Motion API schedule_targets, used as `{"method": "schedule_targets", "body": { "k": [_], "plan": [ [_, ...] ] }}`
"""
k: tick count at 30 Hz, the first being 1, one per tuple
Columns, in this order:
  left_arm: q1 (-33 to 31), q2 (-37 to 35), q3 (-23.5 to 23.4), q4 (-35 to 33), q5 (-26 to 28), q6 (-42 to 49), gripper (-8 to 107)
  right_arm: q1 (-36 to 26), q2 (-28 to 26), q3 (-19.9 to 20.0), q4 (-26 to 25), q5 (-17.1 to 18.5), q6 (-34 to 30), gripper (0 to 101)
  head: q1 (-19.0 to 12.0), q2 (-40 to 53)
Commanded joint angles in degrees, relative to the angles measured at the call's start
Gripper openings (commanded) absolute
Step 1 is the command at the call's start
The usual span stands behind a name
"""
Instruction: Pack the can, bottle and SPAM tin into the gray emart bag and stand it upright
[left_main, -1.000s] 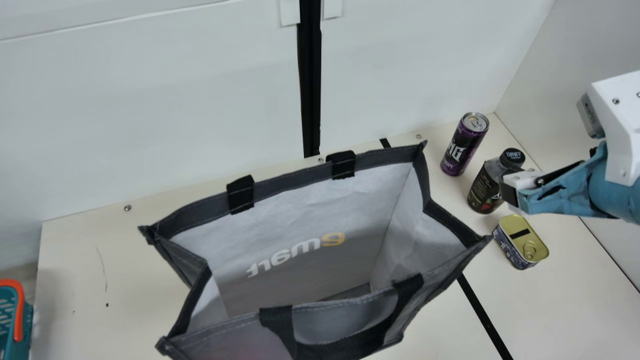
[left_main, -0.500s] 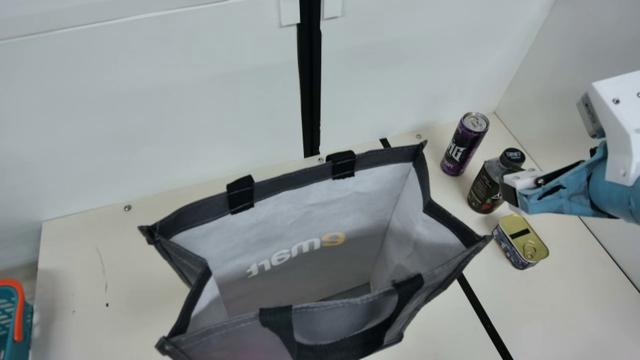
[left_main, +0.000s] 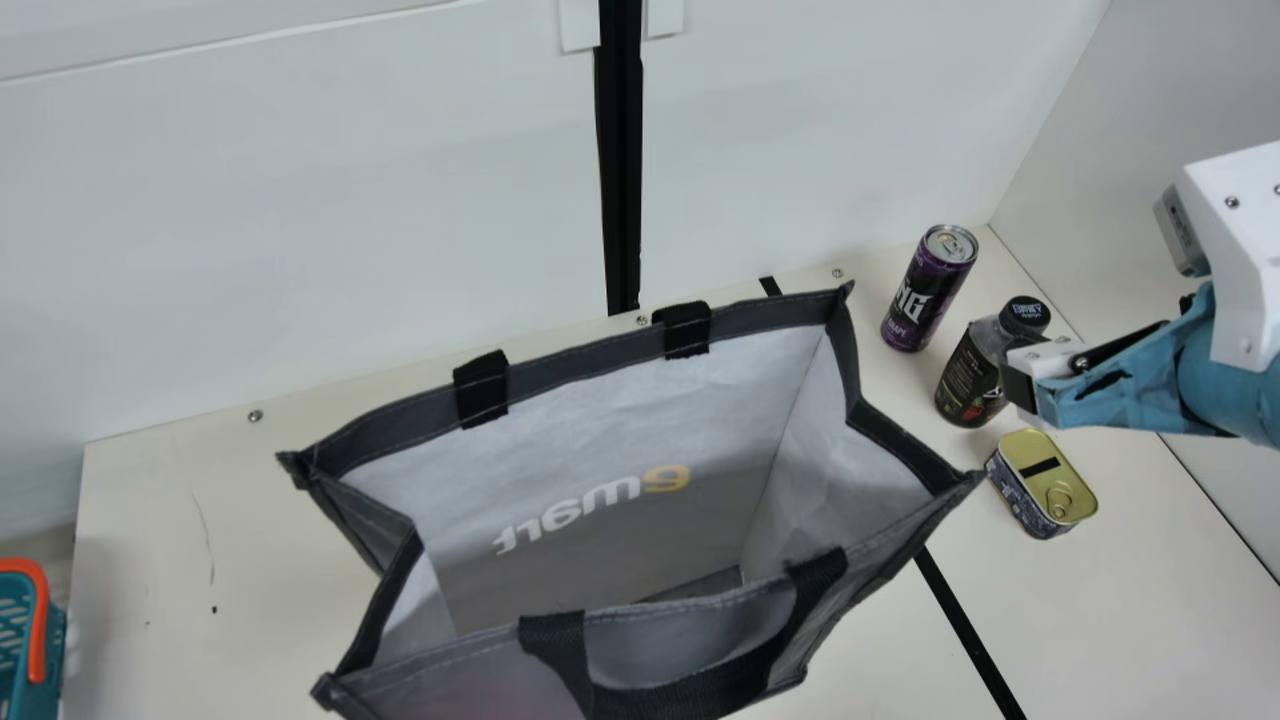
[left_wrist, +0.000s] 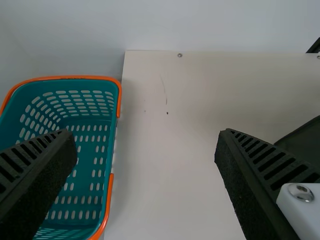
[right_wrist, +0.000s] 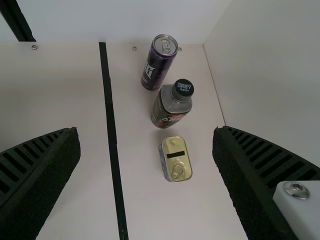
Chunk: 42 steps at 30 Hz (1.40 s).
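The gray bag (left_main: 590, 365) stands upright with its mouth spread open in the middle of the main view. To its right, the purple can (left_main: 930, 288), the dark bottle (left_main: 975, 370) and the gold-topped tin (left_main: 1045, 485) stand in a row. My right gripper (left_main: 1022, 385) hangs over the bottle's side in the main view; in the right wrist view the right gripper (right_wrist: 146, 160) is open, with the tin (right_wrist: 176, 159) seen between its fingers from above. My left gripper (left_wrist: 146, 160) is open and holds nothing in the left wrist view.
A teal basket (left_wrist: 115, 100) with orange rims sits beside the table's left edge. White walls (left_main: 300, 200) rise behind the table and at its right. Black tape strips (left_main: 965, 630) run along the table (left_main: 150, 520).
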Motion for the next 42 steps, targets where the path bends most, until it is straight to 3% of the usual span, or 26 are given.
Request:
{"method": "schedule_targets", "body": {
  "k": [1,16,42],
  "plan": [
    [-0.3,0.2,-0.16,-0.19,-0.14,-0.04,90,0.0,0.0,0.0,0.0,0.0,0.0,95,-1.3,-0.14],
    [-3.6,3.53,-4.42,-0.17,-1.54,-1.2,90,0.0,0.0,0.0,0.0,0.05,0.0,95,-1.3,-0.14],
    [-17.79,16.56,-20.32,6.91,-3.55,-4.24,90,0.0,0.0,0.0,0.0,0.05,0.0,95,-1.3,-0.14]
  ]
}}
